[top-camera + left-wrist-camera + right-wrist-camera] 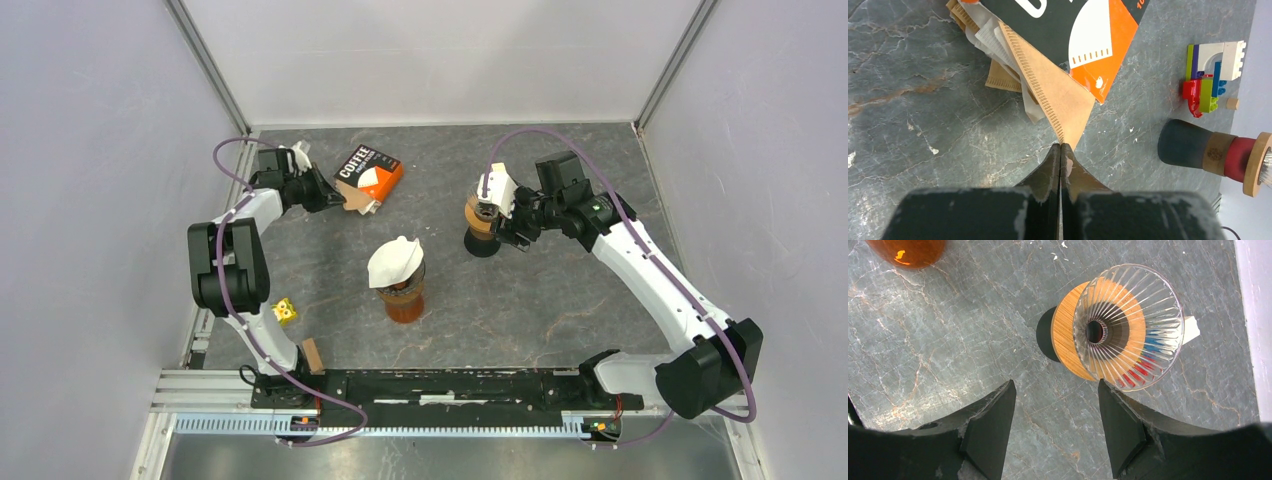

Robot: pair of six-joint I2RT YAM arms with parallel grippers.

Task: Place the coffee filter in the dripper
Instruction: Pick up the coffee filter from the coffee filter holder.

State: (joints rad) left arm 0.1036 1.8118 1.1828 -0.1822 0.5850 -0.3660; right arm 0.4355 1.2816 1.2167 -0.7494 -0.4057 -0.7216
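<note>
Filter (pixel 1058 95) corner nipped by left pincer (pixel 1061 149) (right pincer (pixel 1055 405) gapes near dripper (pixel 1128 322)).

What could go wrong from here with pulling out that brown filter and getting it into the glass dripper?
The left gripper is shut right at the very corner of the brown filter; so slight a hold may slip, or may have missed.
Other filters fan out of the coffee filter package beside it; a pull may drag them along.
The right gripper is open, not holding the glass dripper, which might tip when the filter is pushed in.
</note>
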